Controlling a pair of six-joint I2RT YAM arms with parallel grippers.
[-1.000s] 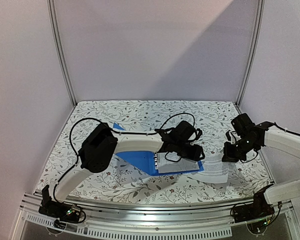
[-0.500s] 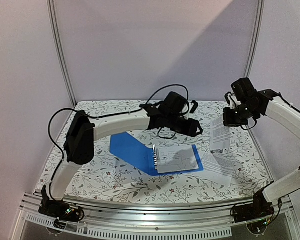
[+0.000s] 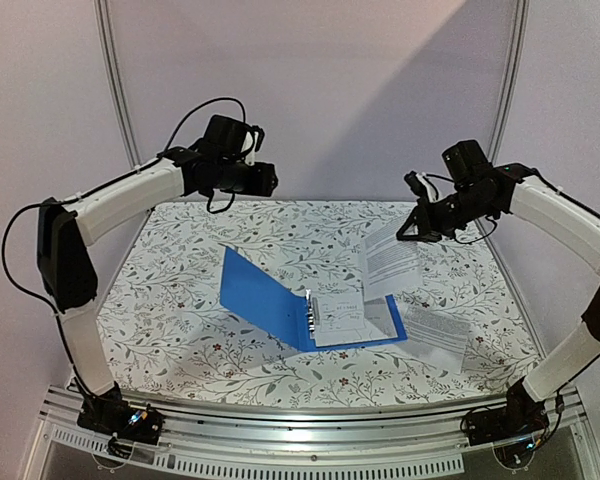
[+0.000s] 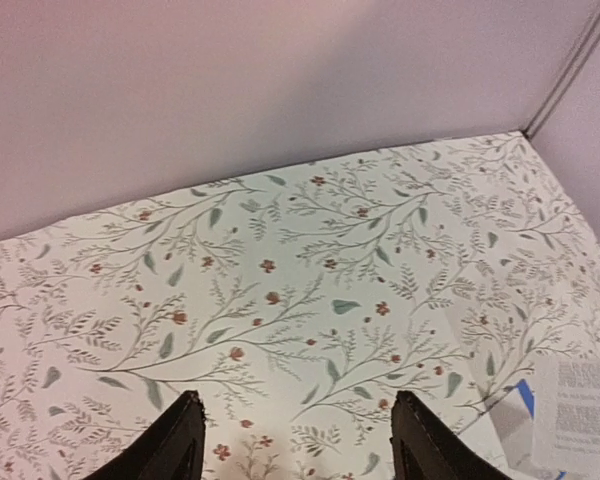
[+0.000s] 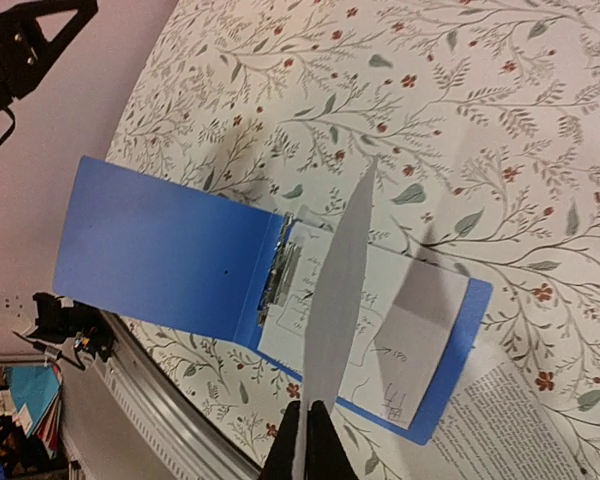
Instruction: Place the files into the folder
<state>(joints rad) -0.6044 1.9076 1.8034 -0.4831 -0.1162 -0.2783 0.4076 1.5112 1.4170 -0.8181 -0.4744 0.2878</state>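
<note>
The blue folder (image 3: 265, 298) lies open on the table, with one white sheet (image 3: 342, 318) on its right half by the metal clip. My right gripper (image 3: 404, 232) is shut on another white sheet (image 3: 388, 262), which hangs in the air above the folder's right side. The right wrist view shows that sheet edge-on (image 5: 340, 290) between the shut gripper (image 5: 307, 440), above the folder (image 5: 160, 250). A third printed sheet (image 3: 435, 330) lies on the table right of the folder. My left gripper (image 3: 270, 180) is open and empty, high at the back left.
The left wrist view looks down on the floral tablecloth (image 4: 280, 290), with a sheet corner (image 4: 580, 410) at the lower right. Metal frame posts (image 3: 120, 110) stand at the back corners. The table's front rail (image 3: 300, 420) runs along the near edge.
My left arm rose from just above the folder to high at the back left. My right gripper lifted its sheet and carried it left, from the table's right side to over the folder.
</note>
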